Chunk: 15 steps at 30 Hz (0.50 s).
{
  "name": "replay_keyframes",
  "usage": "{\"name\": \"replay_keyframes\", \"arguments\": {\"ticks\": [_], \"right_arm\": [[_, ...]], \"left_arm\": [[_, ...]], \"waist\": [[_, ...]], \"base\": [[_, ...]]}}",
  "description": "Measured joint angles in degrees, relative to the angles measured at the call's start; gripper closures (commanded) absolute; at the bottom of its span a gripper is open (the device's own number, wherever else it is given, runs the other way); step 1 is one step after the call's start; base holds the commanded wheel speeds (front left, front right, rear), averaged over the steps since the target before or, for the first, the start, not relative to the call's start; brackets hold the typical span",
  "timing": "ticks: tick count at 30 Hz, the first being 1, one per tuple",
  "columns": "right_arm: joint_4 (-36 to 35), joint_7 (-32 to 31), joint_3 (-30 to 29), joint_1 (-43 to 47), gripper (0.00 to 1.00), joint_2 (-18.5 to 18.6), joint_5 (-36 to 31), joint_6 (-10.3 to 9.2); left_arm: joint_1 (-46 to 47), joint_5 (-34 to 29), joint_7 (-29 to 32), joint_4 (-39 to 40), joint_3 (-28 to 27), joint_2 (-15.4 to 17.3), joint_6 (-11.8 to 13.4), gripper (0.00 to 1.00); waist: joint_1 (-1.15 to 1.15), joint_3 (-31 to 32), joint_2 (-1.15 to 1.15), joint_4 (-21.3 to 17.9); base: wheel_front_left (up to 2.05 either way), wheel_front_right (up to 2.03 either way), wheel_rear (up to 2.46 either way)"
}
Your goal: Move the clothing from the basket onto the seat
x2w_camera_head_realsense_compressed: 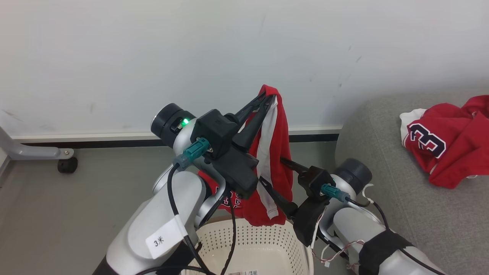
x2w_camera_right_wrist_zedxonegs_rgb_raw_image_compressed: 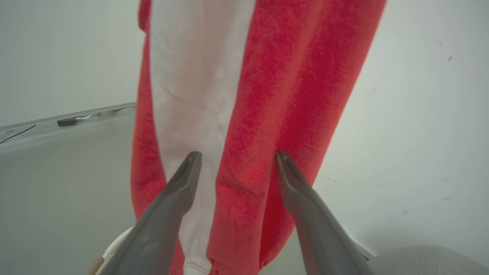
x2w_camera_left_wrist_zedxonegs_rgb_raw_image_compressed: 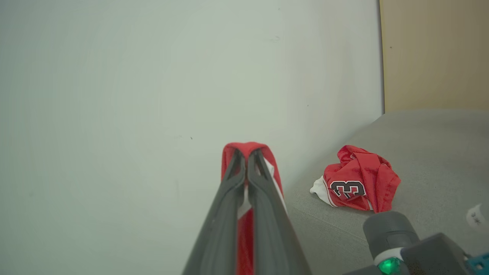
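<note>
White tag [x2w_camera_head_realsense_compressed: 165, 237] on the left forearm [x2w_camera_head_realsense_compressed: 153, 206] reads "3米". On the sofa [x2w_camera_head_realsense_compressed: 401, 214], the red jersey [x2w_camera_head_realsense_compressed: 454, 149] shows a navy "3". Lettering on the hanging garment [x2w_camera_head_realsense_compressed: 282, 152] is too hidden to read.

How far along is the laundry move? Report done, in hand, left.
Done: one numbered red jersey lies on the grey sofa. In hand: the left gripper is shut on a red-and-white garment hanging above the basket; the right gripper is open, fingertips at the cloth. Left: carry this garment to the sofa and release it. The basket's visible part holds no clothing; the rest is hidden.
</note>
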<state>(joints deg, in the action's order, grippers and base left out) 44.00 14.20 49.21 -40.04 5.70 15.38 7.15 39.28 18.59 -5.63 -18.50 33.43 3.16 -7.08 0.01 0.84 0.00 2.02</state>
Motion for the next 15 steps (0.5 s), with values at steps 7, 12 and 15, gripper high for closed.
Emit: {"name": "replay_keyframes", "arguments": {"ticks": [7, 12, 15], "right_arm": [[5.4, 0.0, 4.1, -3.2, 0.89, -1.3, 3.4, 0.00], [6.6, 0.0, 5.5, -4.1, 1.00, -1.4, 5.1, 0.00], [6.9, 0.0, 6.2, -4.7, 1.00, -1.6, 6.5, 0.00]], "left_arm": [[0.5, 1.0, 0.0, 0.3, 1.0, -0.2, 0.0, 1.00], [0.5, 1.9, 0.0, 0.3, 1.0, -0.2, -0.1, 1.00], [0.4, 2.1, 0.0, 0.3, 0.6, -0.1, 0.0, 1.00]], "waist": [[0.00, -0.4, 0.00, 0.8], [0.00, -0.6, 0.00, 1.1], [0.00, -0.7, 0.00, 1.0]], "base": [[0.00, 0.00, 0.00], [0.00, 0.00, 0.00], [0.00, 0.00, 0.00]]}}
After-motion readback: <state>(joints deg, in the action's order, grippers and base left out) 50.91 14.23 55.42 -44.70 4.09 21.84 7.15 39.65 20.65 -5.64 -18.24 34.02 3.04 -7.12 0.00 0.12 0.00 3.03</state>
